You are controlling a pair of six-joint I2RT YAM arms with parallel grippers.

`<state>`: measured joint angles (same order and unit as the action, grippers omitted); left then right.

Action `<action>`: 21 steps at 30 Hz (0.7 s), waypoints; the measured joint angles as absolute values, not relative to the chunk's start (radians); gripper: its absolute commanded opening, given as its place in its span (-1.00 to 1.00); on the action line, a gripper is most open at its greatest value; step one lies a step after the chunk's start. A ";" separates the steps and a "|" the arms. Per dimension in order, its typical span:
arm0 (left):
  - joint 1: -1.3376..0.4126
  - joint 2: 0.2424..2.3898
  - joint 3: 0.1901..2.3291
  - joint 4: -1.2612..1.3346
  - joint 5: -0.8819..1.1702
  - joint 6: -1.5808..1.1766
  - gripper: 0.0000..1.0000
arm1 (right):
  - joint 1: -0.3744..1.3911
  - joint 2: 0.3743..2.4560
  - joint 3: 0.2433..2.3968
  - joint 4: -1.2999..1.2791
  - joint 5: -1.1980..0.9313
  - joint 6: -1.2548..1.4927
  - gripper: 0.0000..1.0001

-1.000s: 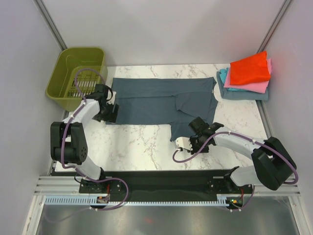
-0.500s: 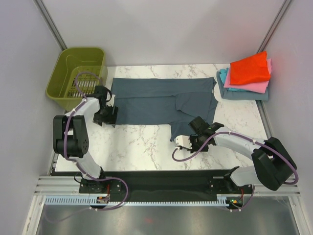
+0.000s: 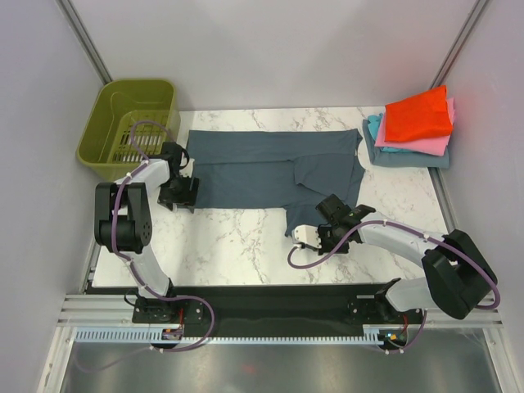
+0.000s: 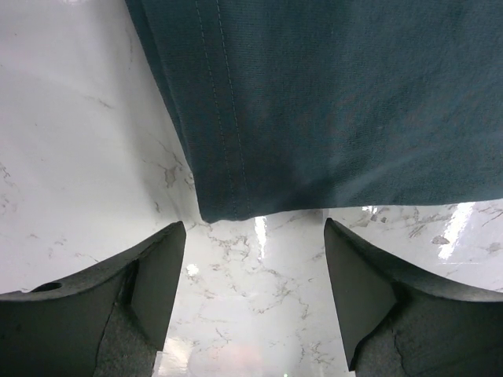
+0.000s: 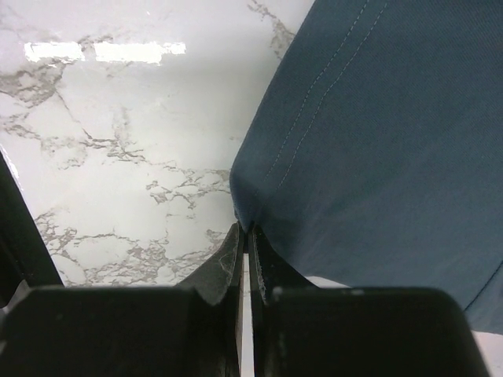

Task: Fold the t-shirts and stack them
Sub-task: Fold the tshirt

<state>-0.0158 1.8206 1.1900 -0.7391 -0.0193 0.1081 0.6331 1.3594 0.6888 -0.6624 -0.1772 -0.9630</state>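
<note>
The shirt [image 3: 270, 168] is spread flat across the far half of the table [image 3: 237, 237]. Its near-right flap is pinched at the very corner by the closed right gripper [image 5: 245, 236], and its near-left corner is straddled by the wide-open left gripper [image 4: 255, 236] (nothing is held there yet). A slip may be expected on the right, since only the hem tip is caught, and a skewed fold if the left jaws are closed short of the cloth. Bare marble is left near the shirt for moving, but the basket [image 3: 135, 83] is close on the left and the stack [image 3: 413, 131] lies just beside the shirt's right edge.
</note>
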 measured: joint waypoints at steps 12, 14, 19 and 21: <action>-0.013 1.821 1.204 -0.739 0.051 0.103 -0.96 | 0.633 1.359 0.689 -0.646 -0.177 -0.946 -0.86; -0.013 1.821 1.213 -0.739 0.060 0.103 -0.96 | 0.633 1.359 0.689 -0.646 -0.177 -0.945 -0.87; -0.012 1.821 1.223 -0.740 0.073 0.104 -0.63 | 0.633 1.359 0.689 -0.645 -0.174 -0.945 -0.87; -0.012 1.821 1.223 -0.744 0.076 0.104 -0.16 | 0.633 1.359 0.689 -0.644 -0.174 -0.945 -0.87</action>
